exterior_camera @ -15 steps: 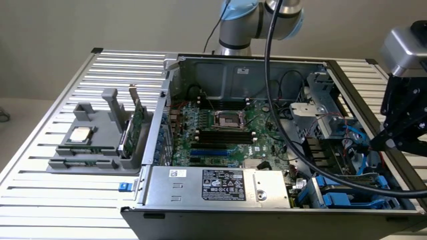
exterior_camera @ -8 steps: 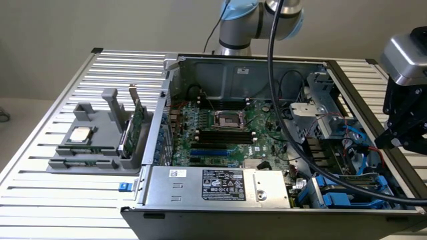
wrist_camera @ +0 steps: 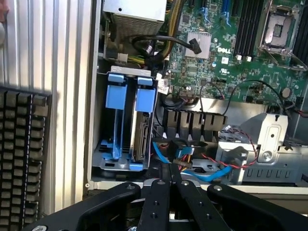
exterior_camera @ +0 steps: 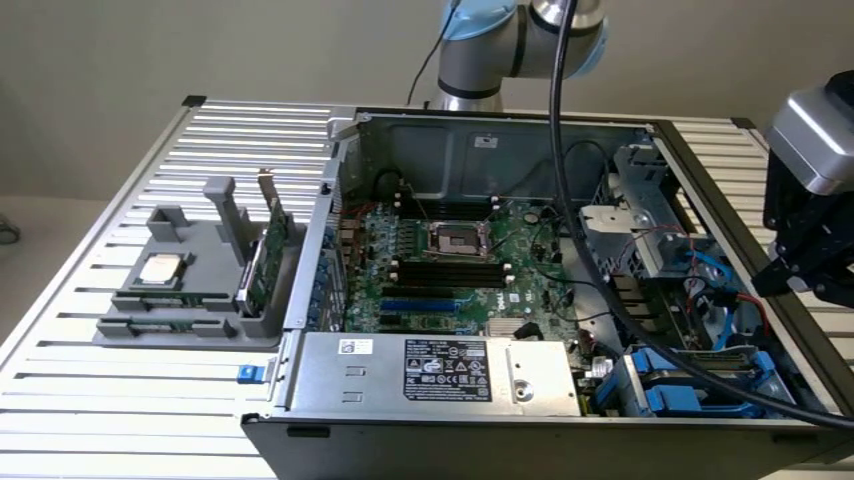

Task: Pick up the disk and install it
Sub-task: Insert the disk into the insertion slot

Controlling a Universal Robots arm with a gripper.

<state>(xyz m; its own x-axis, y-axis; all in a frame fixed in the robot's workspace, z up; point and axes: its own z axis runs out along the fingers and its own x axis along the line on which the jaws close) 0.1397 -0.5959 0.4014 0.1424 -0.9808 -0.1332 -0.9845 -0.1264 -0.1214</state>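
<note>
At the exterior view's lower right, drive bay (wrist_camera: 126, 71) holds the disk (wrist_camera: 143, 137) in its blue carrier; looks seated. Gripper (wrist_camera: 171, 173) clenched on nothing, above the case (exterior_camera: 400, 440).

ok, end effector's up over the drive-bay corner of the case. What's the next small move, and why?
Probably open the end effector before going any lower. Its fingers are shut with nothing between them. The disk stands on edge in its blue carrier inside the drive cage, apart from the end effector and untouched. Shut fingers likely can't straddle that carrier.
</note>
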